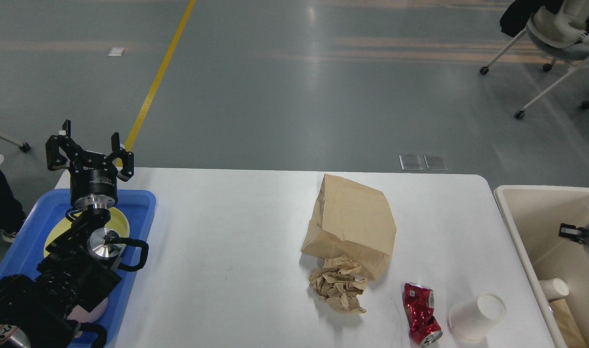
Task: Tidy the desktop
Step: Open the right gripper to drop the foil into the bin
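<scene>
White rounded desktop: one item of each kind, lower right of frame.
One tan paper bag, one crumpled brown paper wad, one crushed red can, one white paper cup; left gripper spread wide and empty at upper left, right gripper cut by the right edge, grip unreadable.

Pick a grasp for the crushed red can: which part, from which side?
Grip the red can across its dented middle, coming straight down from above. It lies flat on the desktop, long axis running near to far, with open space on its left and the upside-down paper cup close on its right, so close the fingers left-right.
</scene>
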Robot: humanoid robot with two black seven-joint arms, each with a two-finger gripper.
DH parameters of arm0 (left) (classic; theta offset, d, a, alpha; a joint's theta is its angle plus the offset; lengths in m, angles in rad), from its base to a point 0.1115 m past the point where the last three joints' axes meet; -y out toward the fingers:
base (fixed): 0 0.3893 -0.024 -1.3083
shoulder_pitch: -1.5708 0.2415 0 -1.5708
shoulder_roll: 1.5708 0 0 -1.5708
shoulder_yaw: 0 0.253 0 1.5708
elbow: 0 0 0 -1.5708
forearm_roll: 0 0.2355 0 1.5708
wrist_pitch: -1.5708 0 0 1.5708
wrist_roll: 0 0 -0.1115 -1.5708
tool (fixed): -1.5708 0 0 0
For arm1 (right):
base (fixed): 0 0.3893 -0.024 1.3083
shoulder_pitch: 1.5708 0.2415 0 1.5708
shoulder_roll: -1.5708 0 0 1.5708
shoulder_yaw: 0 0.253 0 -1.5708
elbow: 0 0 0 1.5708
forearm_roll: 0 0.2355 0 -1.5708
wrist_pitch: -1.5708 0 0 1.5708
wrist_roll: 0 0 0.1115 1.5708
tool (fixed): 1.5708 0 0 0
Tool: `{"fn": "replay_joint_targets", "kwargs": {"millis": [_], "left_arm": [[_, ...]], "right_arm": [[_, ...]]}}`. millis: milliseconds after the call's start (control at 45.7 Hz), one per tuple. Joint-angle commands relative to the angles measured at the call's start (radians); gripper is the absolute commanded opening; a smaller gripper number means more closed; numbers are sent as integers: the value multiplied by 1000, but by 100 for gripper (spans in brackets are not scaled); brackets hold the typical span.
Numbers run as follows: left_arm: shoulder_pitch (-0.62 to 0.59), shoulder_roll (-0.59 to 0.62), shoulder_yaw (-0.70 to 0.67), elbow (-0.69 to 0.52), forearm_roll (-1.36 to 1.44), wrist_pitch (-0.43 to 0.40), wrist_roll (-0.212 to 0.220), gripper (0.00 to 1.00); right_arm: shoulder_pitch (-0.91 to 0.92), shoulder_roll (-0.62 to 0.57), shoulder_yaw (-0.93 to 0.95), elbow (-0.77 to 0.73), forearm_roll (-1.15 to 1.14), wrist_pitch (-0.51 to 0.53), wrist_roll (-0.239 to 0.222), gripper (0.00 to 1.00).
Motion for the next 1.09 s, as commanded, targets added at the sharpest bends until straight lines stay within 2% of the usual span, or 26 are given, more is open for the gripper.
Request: {"fn": "replay_joint_targets", "kwargs": {"millis": [0,263,438,678,897,941,985,1072], "left_arm": [[0,0,0,0,0,0,0,96],[0,0,0,0,0,0,0,96],[0,0,0,0,0,0,0,96],[0,0,0,0,0,0,0,96],[0,0,0,0,0,0,0,96],[0,0,0,1,0,0,0,96],[0,0,0,0,0,0,0,96],[0,0,0,0,0,0,0,96]], "right_arm": [[-50,6,50,-26,0,-17,2,96],[-32,63,30,0,0,4,0,100],[212,66,-77,119,-2,93,0,100],[654,126,-171,345,-2,357,0,100],[944,191,-172,553,0,755,2,100],[978,210,-172,575,0,809,2,100],[998,221,-172,584,0,843,2,100],[998,219,-174,589,-3,847,-3,100]]}}
